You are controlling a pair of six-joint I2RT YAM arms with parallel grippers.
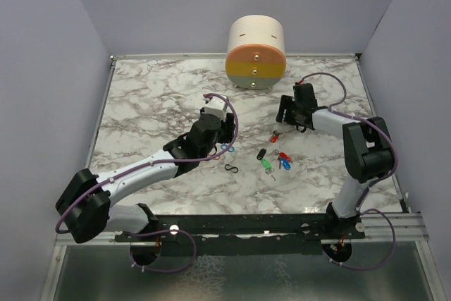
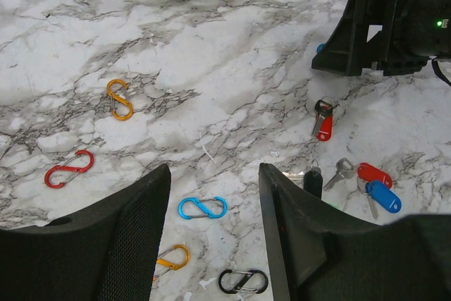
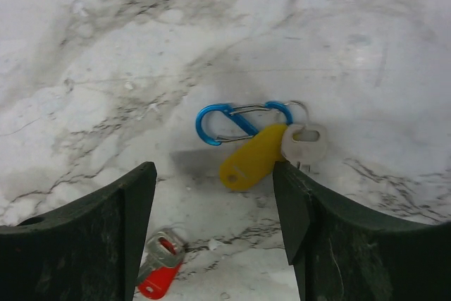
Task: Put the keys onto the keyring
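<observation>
- The right jaws stand spread above the worktop and pinch nothing.
- Between them, in the right wrist view, the yellow key is tilted up off the marble. Its metal end is close to the finger at the right of that view.
- The yellow key's head overlaps one end of a blue clip. I cannot tell whether the key is threaded onto it.
- A red key lies nearer the camera by the other finger, apart from the yellow key and the blue clip.
- The left jaws are spread as well and hold nothing.
- A second blue clip lies flat on the worktop in the gap between them, touching neither finger.
- Just beyond that gap towards the camera are a black clip and an orange clip. The orange clip is partly hidden behind the left-hand finger.
- Farther out on that side lie a red clip and a second orange clip, well apart from each other.
- On the other side of the left jaws, the black key, a second red key and the blue key lie close together.
- The green key lies with that group in the top view.
- All of these keys lie loose on the marble, in the area between the two arms.
- A round container stands at the back of the worktop, well apart from the keys.
</observation>
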